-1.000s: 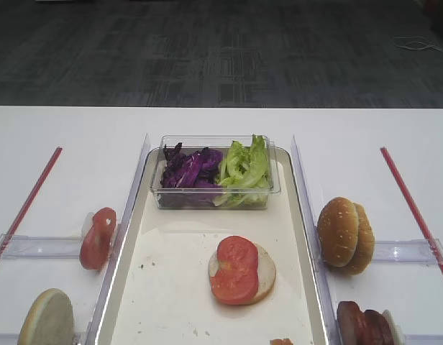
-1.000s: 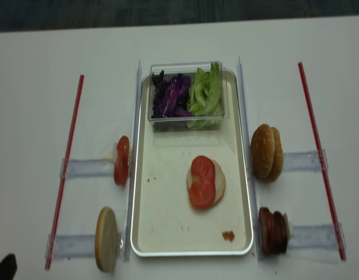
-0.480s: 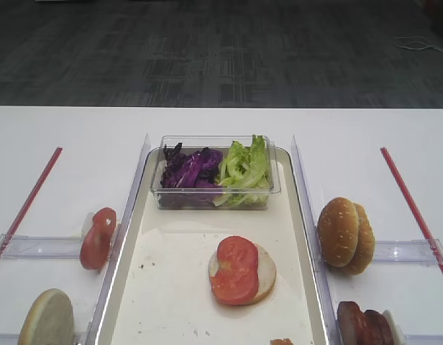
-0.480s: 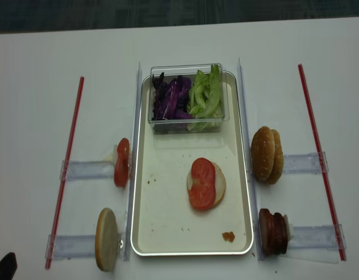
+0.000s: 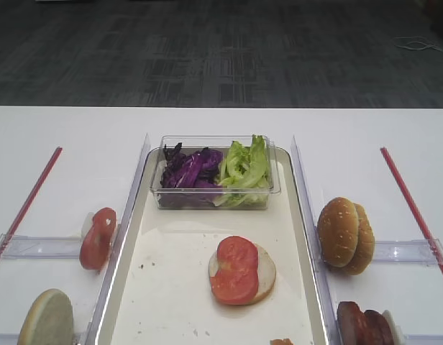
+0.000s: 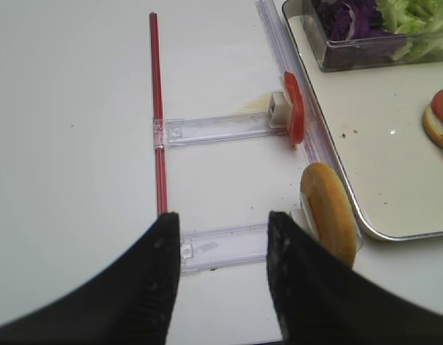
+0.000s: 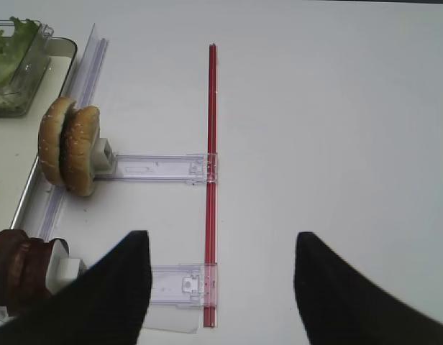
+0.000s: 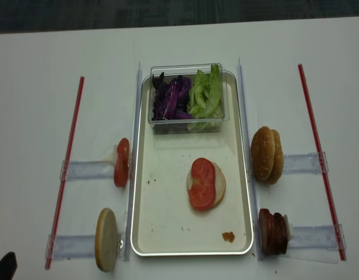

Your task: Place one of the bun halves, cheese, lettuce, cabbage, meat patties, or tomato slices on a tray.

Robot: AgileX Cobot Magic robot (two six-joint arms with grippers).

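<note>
- I see the tray (image 8: 162,233) lying lengthwise in the middle of the white table (image 8: 39,70), its silvery rim bright all round.
- At the tray's far end sits a clear plastic box (image 8: 188,123), with purple cabbage (image 8: 172,98) in its left half and green lettuce (image 8: 205,93) in its right.
- Near the tray's middle one bun half (image 8: 219,182) lies cut face up, and two tomato slices (image 8: 201,184) overlap on top of it.
- A small reddish scrap (image 8: 228,236) lies by the tray's near right corner.
- Left of the tray, a tomato slice (image 8: 121,162) stands on edge in a clear holder (image 8: 86,170); nearer me, another bun half (image 8: 106,239) stands on edge in its own holder.
- Right of the tray, two sesame buns (image 8: 266,154) stand upright together, and the meat patties (image 8: 273,231) stand on edge nearer me.
- My left hand (image 6: 223,280) hangs over the table left of the tray, fingers apart, holding nothing.
- My right hand (image 7: 218,287) hangs over the table right of the tray, fingers wide apart and empty, above a red strip (image 7: 211,180).
</note>
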